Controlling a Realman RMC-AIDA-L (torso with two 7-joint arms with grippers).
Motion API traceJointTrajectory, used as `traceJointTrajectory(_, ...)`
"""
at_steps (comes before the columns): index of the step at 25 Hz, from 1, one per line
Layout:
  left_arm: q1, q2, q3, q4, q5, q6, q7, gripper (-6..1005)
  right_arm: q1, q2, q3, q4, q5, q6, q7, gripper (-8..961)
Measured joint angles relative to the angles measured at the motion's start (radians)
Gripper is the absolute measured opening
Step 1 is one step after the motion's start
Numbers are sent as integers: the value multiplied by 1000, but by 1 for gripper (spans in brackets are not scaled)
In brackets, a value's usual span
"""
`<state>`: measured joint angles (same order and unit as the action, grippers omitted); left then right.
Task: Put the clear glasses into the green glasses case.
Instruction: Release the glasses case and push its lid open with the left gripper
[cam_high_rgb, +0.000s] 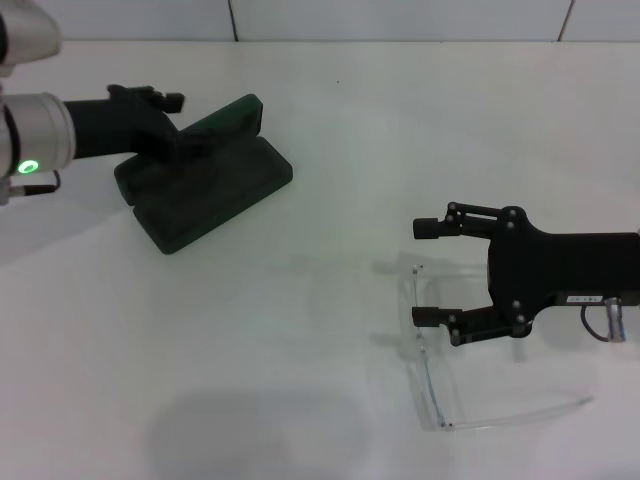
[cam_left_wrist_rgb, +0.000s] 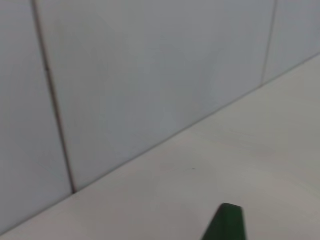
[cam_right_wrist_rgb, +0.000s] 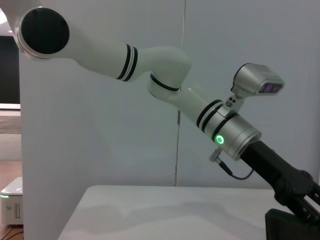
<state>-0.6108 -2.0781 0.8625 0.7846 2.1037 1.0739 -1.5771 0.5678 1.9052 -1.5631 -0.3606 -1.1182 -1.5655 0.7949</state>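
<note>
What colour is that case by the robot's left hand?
Dark green; the case shows best in the head view.

A lab-like test bench: bare white table (cam_high_rgb: 330, 130) against plain white panelled walls (cam_left_wrist_rgb: 150, 75)

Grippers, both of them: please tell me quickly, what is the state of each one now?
Left gripper: at the green glasses case, jaws part open.
Right gripper: jaws open, above the clear glasses, holding nothing.

left tool (cam_high_rgb: 165, 110) fingertips on either side of case lid (cam_high_rgb: 225, 120)
</note>
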Motion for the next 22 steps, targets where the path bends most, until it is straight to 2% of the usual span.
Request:
traceJointTrajectory(5, -5, 6, 81, 3, 10, -5, -57, 638, 2, 2, 0, 0, 0, 0, -2, 868)
traceJointTrajectory(22, 21, -2, 89, 15, 25, -65, -53, 602, 8, 5, 0, -2, -19, -6, -15, 867)
